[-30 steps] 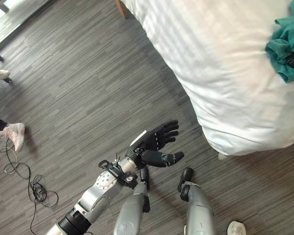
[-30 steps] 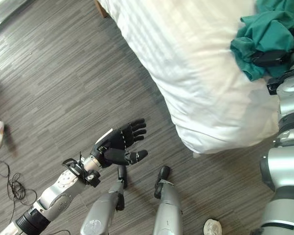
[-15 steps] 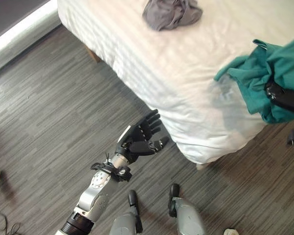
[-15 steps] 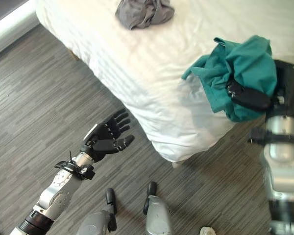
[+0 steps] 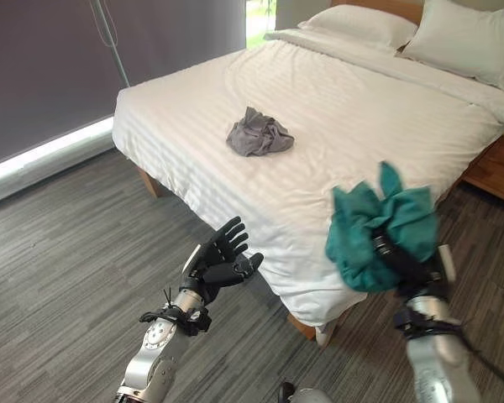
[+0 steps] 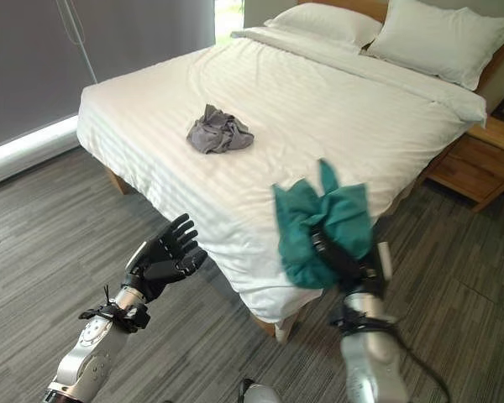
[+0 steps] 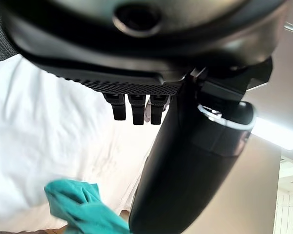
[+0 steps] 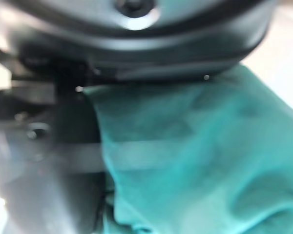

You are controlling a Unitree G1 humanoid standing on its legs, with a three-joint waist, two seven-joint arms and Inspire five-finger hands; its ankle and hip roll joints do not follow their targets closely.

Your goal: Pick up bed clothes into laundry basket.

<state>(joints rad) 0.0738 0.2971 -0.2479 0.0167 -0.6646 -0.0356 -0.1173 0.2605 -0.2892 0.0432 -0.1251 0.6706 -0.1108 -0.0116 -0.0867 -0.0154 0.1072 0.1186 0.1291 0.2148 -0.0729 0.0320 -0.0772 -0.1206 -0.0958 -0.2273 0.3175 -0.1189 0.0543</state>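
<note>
A teal garment hangs bunched in the air in front of the bed's near corner. My right hand is shut on it, with dark fingers wrapped in the cloth; up close the teal garment drapes past that hand. A crumpled grey garment lies in the middle of the white bed. My left hand is raised, open and holding nothing, palm toward the bed, just off the mattress side. The left wrist view shows its straight fingers and the teal garment beyond them.
Two white pillows lie at the head of the bed. A wooden nightstand stands at the bed's far right. Grey plank floor stretches to my left, bounded by a dark curtain wall.
The camera has swung up from the floor, so the whole bed now shows. My right hand has carried the teal garment off the mattress edge into the air. The left hand stays open.
</note>
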